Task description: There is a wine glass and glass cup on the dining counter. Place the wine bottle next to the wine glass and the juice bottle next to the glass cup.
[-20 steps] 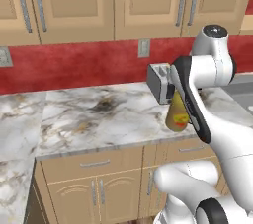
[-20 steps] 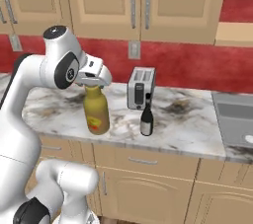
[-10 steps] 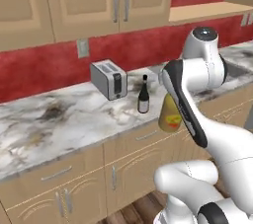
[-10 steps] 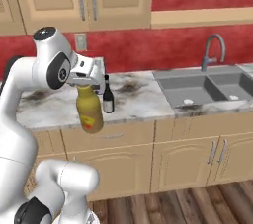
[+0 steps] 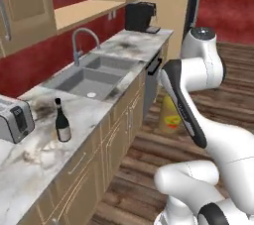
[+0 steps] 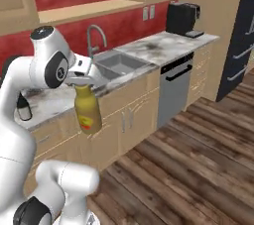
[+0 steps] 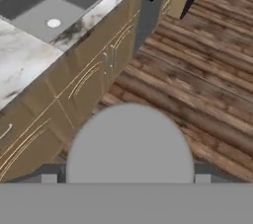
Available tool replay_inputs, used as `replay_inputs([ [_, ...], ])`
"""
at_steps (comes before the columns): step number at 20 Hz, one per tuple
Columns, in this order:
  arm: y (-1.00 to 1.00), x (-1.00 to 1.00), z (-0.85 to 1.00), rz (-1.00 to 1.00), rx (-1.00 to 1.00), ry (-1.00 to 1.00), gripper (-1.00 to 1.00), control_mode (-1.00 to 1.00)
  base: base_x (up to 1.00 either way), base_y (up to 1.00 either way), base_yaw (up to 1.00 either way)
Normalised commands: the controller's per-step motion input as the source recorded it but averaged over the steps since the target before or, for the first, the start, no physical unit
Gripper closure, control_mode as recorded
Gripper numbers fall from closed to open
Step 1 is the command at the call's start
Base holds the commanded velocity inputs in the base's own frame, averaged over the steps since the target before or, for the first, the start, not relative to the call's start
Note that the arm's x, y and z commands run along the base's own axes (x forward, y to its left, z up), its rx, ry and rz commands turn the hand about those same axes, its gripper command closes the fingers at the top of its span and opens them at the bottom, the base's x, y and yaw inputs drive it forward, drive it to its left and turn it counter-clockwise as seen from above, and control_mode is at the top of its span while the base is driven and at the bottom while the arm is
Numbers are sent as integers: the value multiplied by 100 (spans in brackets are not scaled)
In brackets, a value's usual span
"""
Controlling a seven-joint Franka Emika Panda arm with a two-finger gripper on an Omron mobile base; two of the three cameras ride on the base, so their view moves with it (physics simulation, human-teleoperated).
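Note:
My gripper (image 6: 82, 81) is shut on the neck of the juice bottle (image 6: 88, 111), a squat amber-yellow bottle with a red-and-yellow label. It hangs upright in the air in front of the cabinets, over the wooden floor. From the left base view the juice bottle (image 5: 170, 115) shows partly behind my forearm. In the hand view its round grey top (image 7: 129, 144) sits between the fingers. The slim dark wine bottle (image 5: 61, 122) stands on the marble worktop near the toaster, apart from my gripper. The wine glass, the glass cup and the dining counter are out of view.
A grey sink (image 5: 92, 76) with a curved tap (image 5: 82, 40) is set in the worktop. A toaster (image 5: 14, 118) stands at the left, a black coffee machine (image 6: 182, 18) at the far end. A dishwasher front (image 6: 174, 94) and wooden floor (image 6: 198, 154) lie to the right.
The whole scene has swung: the base turned from the toaster and wall cabinets towards the sink, dishwasher and floor. The juice bottle stays in my gripper; the wine bottle stands where it was.

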Motion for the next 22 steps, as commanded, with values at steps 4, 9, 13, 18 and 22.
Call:
replay_inputs([
  [4, 0, 0, 0, 0, 0, 0, 100, 100, 0, 2, -98],
  [9, 0, 0, 0, 0, 0, 0, 100, 100, 0, 1, -98],
  [13, 0, 0, 0, 0, 0, 0, 100, 100, 0, 1, -98],
  [18, 0, 0, 0, 0, 0, 0, 100, 100, 0, 0, -96],
  [22, 0, 0, 0, 0, 0, 0, 100, 100, 4, 2, -80],
])
